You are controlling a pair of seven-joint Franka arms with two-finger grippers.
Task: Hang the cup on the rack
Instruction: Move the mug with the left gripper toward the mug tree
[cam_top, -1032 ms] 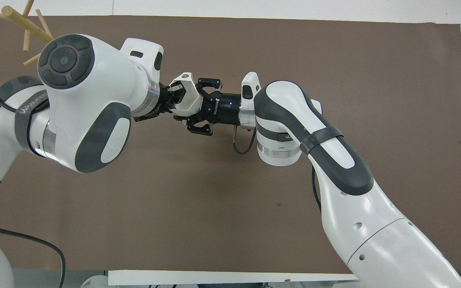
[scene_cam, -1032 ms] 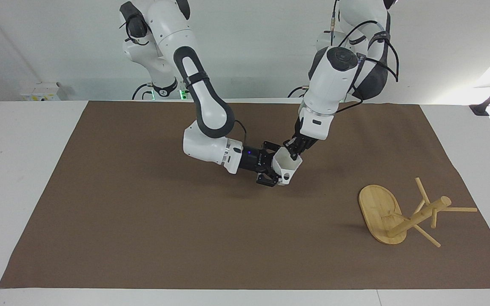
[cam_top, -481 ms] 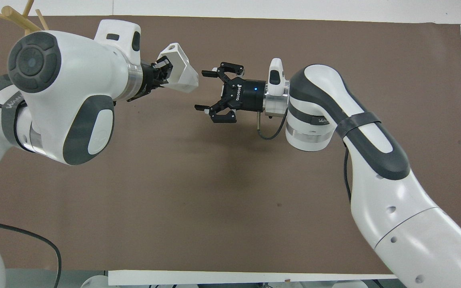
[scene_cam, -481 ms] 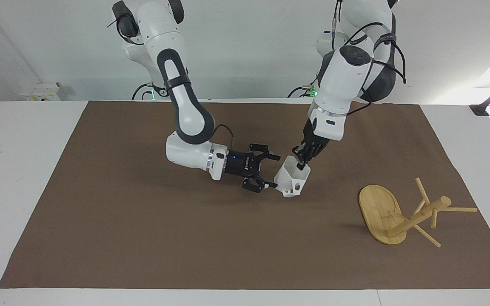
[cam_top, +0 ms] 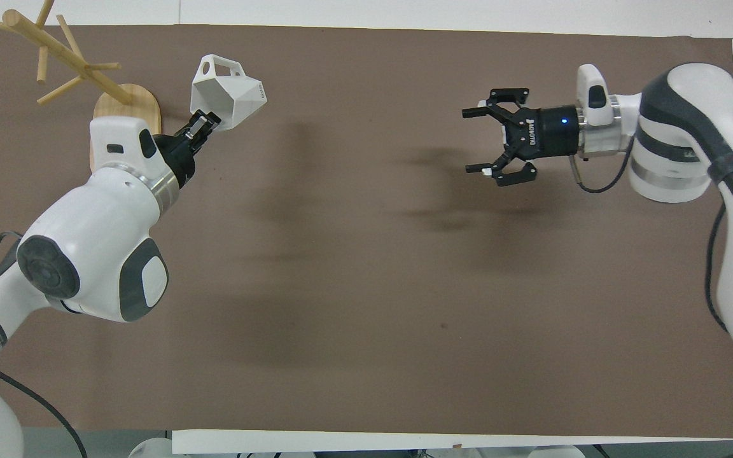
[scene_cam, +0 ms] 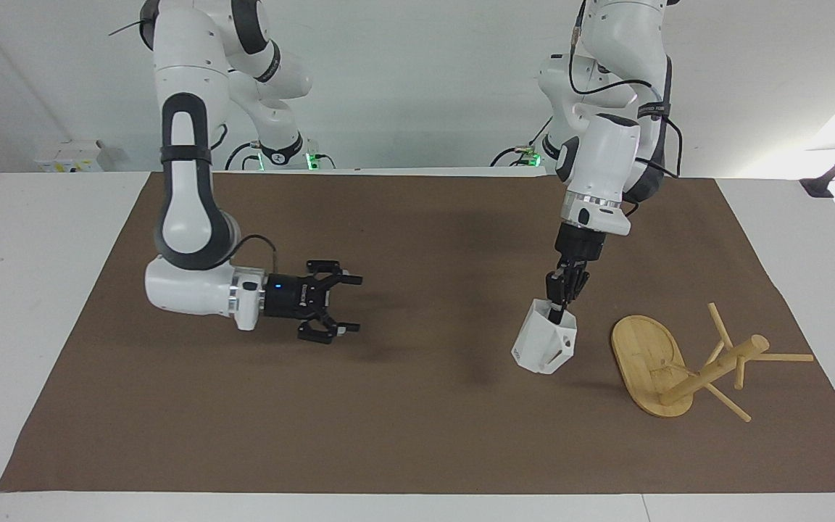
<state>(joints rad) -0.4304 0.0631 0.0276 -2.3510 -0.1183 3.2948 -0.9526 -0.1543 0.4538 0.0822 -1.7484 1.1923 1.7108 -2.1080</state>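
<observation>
Item 1, the small white faceted cup [scene_cam: 544, 343] with an angular handle: we find it in the air over the brown mat [scene_cam: 417, 435], toward the left arm's end of the table and just beside the rack. The left gripper [scene_cam: 557, 308] pinches its rim, fingertips shut on the wall. In the facing view the cup hangs mouth up and tilted, its long axis running from the rim down to the narrow base. The overhead view shows what the facing view hides: the holed handle [cam_top: 220, 63] points away from the robots, and the tapering base leans toward the middle of the mat.

Item 2, the light bamboo mug tree rack [scene_cam: 686, 362]: it stands upright near the mat's corner at the left arm's end. Its oval base [scene_cam: 646, 362] lies flat on the mat, and its post rises straight up. We count the pegs more easily in the overhead view [cam_top: 55, 57].

Item 3, the right gripper [scene_cam: 349, 304]: held level over the mat toward the right arm's end, jaws spread wide, holding nothing.

Change since 1 second ago: both grippers then met at the cup over the middle of the mat. Now the right has let go and drawn back, and the left has carried the cup beside the rack. The rack has not moved.
</observation>
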